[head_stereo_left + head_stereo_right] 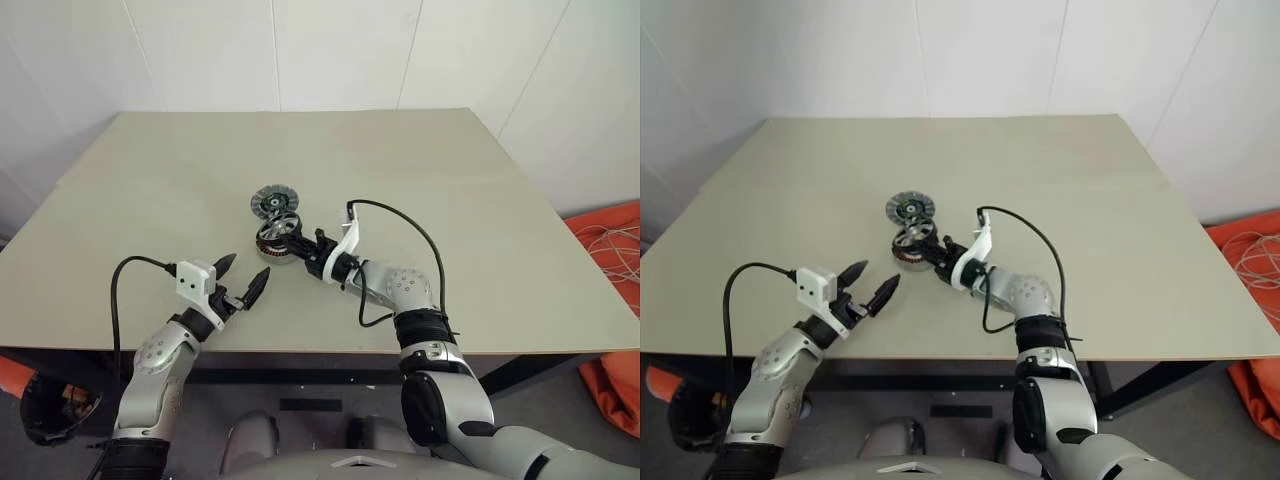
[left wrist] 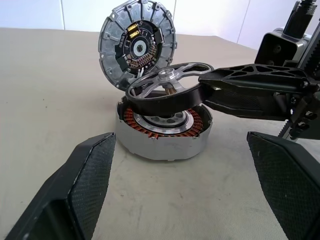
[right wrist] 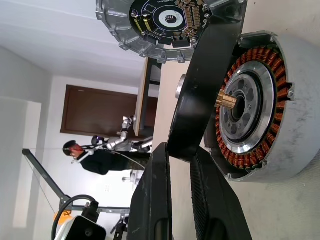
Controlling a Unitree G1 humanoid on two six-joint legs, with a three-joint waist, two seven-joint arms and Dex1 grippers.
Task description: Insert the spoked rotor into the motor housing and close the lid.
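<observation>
Head view: the right gripper (image 1: 305, 247) clenches the spoked rotor (image 1: 282, 229) over the motor housing (image 1: 272, 247) mid-table (image 1: 450, 200); the left gripper (image 1: 243, 279) is released nearby.

Left wrist view: the rotor hovers tilted above copper windings (image 2: 140, 125), the lid (image 2: 137, 47) behind.

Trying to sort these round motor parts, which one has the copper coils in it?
The low grey housing lying flat on the table, under the spoked wheel held by the right gripper. The tilted lid behind has none.
</observation>
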